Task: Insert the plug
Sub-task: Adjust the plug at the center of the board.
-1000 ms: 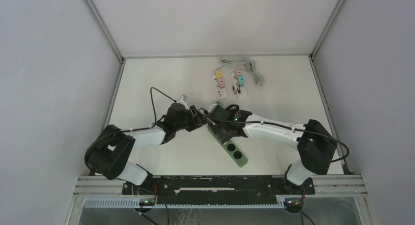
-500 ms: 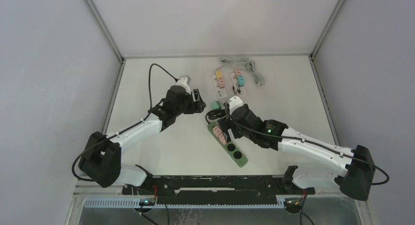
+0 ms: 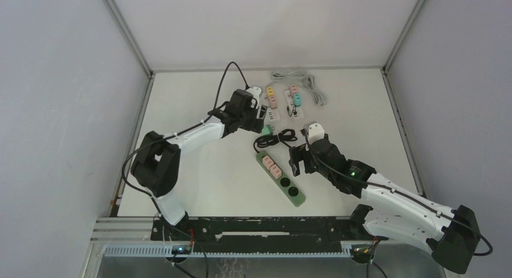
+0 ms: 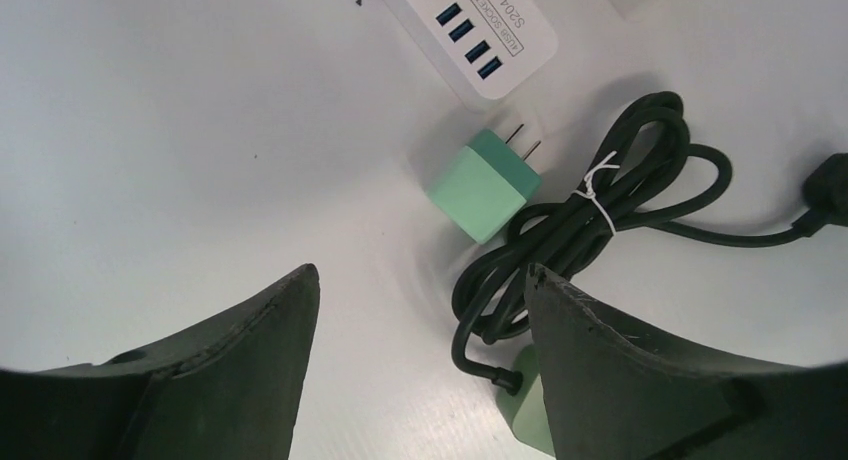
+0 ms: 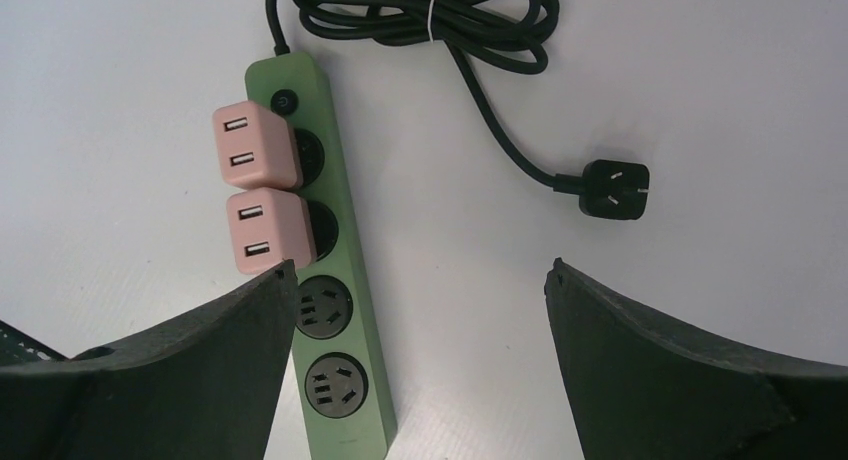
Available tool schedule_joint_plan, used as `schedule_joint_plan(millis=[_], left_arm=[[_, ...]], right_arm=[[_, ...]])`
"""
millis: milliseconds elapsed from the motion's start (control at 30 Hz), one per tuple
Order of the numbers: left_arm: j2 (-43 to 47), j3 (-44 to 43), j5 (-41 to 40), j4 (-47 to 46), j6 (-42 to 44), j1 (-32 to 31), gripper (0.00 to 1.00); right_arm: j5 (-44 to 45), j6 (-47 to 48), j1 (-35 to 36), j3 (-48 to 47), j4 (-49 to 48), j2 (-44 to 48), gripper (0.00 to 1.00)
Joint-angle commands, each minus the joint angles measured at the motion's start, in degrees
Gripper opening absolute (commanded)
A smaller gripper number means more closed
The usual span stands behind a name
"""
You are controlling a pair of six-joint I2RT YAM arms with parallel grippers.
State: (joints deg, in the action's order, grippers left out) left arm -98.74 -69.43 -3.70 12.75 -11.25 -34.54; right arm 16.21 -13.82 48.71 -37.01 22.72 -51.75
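Note:
A green power strip lies on the table, also in the right wrist view. Two pink USB adapters sit in its upper sockets; two lower sockets are free. A mint-green plug adapter lies loose on the table, prongs toward a white USB strip; it shows in the top view. My left gripper is open and empty just short of it. My right gripper is open and empty above the table right of the strip.
The strip's coiled black cord lies beside the mint adapter, its black wall plug loose on the table. Two white strips with coloured adapters and a grey cable lie at the back. Grey walls enclose the table.
My left gripper has moved up toward the mint adapter. My right gripper has pulled back right off the power strip, leaving two pink adapters plugged in.

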Motion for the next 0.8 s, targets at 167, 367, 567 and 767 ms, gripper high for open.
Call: schedule_joint_plan(millis=[167, 367, 567, 767], left_arm=[[-9.7, -12.12, 4.65, 1.84, 7.01, -0.4, 0.83], [-14.62, -15.45, 7.64, 2.48, 7.54, -0.65, 0.85], [-19.55, -19.89, 7.33, 5.66, 8.76, -0.96, 0.82], [-23.65, -23.52, 8.0, 9.34, 8.35, -0.96, 0.79]], right_arm=[[-2.73, -0.53, -2.16, 2.95, -4.78, 2.18, 0.98], [-4.4, -0.33, -3.35, 4.51, -6.1, 2.14, 0.98], [-6.67, 0.17, -4.2, 4.73, -6.85, 0.66, 0.98], [-7.54, 0.61, -4.38, 4.68, -7.11, -0.06, 0.98]])
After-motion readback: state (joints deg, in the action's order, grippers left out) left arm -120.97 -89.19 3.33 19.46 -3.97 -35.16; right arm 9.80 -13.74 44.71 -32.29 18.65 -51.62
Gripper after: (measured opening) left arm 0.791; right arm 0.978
